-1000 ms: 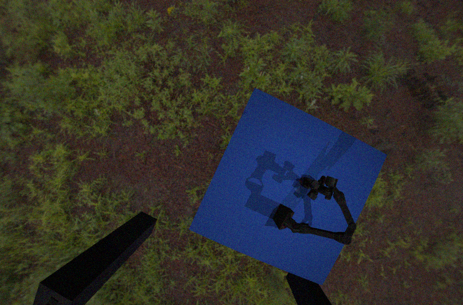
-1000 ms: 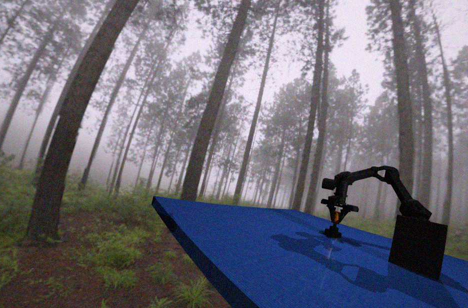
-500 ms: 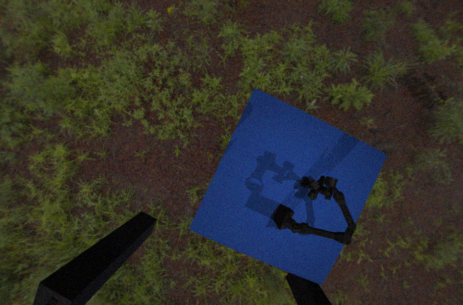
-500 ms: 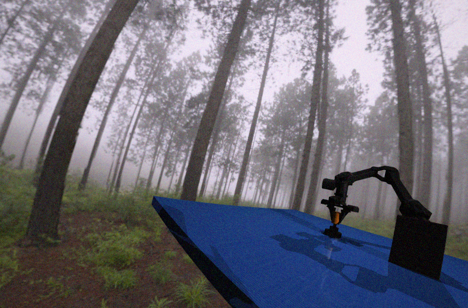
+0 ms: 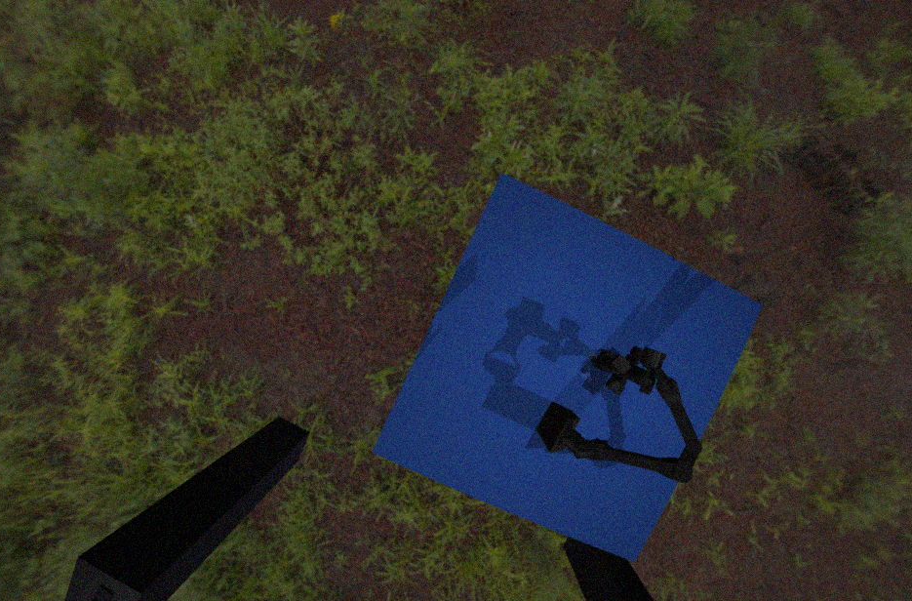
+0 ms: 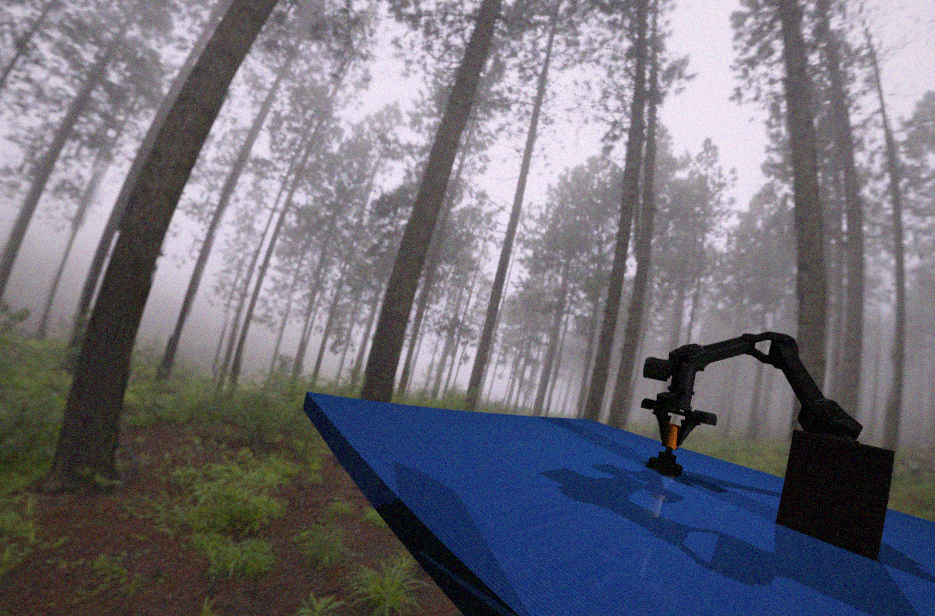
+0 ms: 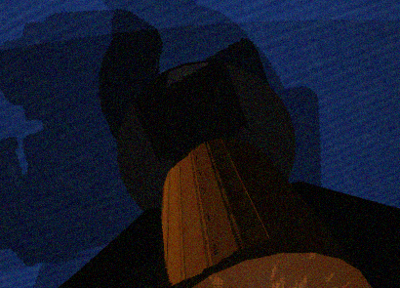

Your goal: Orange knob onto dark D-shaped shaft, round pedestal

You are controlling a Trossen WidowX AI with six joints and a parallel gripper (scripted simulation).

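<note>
My gripper points straight down and is shut on the orange knob. In the exterior view the knob hangs upright just above the dark round pedestal, which stands on the blue table. In the wrist view the knob's ribbed body and wide flange fill the lower middle, with a dark shape beyond its far end. I cannot see the shaft or its flat side. In the top view the gripper hides the knob and pedestal.
The arm's black base box stands on the table to the right of the pedestal. Two dark blocks stand on the ground beside the table. Grass and trees surround it.
</note>
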